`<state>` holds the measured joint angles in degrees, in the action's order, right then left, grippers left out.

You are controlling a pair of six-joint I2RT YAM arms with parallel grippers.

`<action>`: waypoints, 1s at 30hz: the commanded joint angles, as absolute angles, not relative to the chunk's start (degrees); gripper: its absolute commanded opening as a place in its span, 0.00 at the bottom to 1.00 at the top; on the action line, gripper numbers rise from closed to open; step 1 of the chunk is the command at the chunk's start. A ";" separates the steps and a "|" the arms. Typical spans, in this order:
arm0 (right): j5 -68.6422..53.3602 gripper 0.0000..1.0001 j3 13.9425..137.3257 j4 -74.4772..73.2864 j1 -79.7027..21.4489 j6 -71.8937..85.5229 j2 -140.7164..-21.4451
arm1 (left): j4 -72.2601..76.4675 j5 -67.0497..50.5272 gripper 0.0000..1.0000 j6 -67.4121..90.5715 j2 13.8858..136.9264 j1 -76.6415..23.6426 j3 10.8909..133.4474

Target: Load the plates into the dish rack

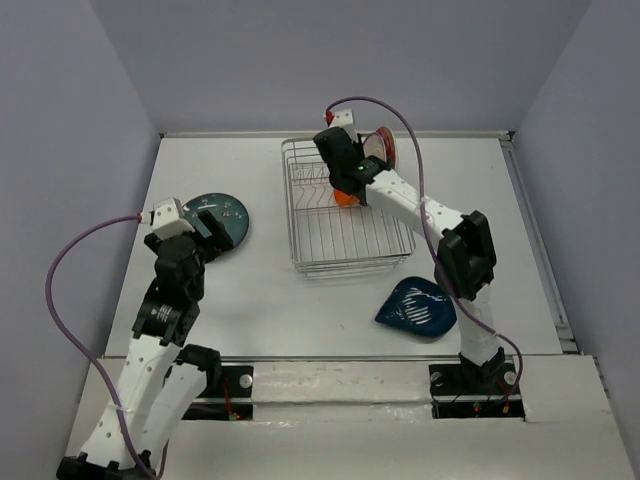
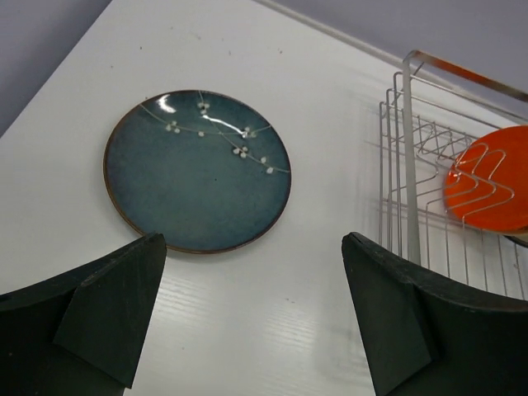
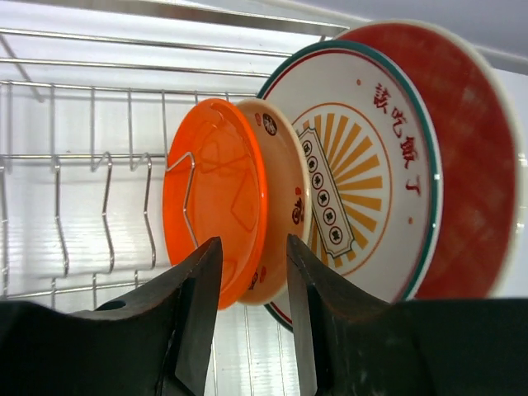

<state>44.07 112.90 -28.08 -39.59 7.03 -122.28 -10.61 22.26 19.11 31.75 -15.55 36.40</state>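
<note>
The dish rack [image 1: 345, 235] stands mid-table. An orange plate [image 3: 219, 198], a beige plate [image 3: 289, 198], a white sunburst plate [image 3: 371, 165] and a red plate [image 3: 470, 157] stand upright in its far right end. My right gripper [image 3: 253, 247] hangs over them. Its jaws are a little apart, with the lower rims of the orange and beige plates in the gap. A dark teal plate [image 2: 198, 169] lies flat on the left. My left gripper [image 2: 254, 243] is wide open and empty just short of it. A dark blue striped plate [image 1: 418, 307] lies near the rack's front right.
The rack's near and left slots [image 3: 99, 206] hold nothing. Grey walls close the table at the back and sides. The rack's corner post [image 2: 408, 165] and the orange plate [image 2: 491, 177] show at the right of the left wrist view.
</note>
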 commanded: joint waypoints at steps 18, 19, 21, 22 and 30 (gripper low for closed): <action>13.89 0.44 76.82 -10.38 -40.08 12.83 -75.87 | -0.45 8.71 0.94 42.70 57.27 10.19 29.37; 13.36 0.44 76.03 -10.11 -40.08 12.83 -74.89 | 2.78 8.53 0.93 43.93 58.70 10.37 28.83; 12.04 0.44 74.45 -9.41 -40.08 13.01 -72.79 | 7.35 8.44 0.92 47.44 62.90 10.72 26.99; 11.61 0.44 74.27 -9.32 -40.08 13.18 -72.34 | 9.04 8.26 0.92 48.42 64.15 10.90 26.46; 7.12 0.44 74.01 -8.35 -40.08 14.06 -70.05 | 22.12 6.34 0.88 54.48 78.29 13.97 24.44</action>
<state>10.57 74.17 -12.56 -39.79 13.17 -71.90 12.19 7.62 49.32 73.38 12.23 26.02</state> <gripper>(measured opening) 0.443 0.896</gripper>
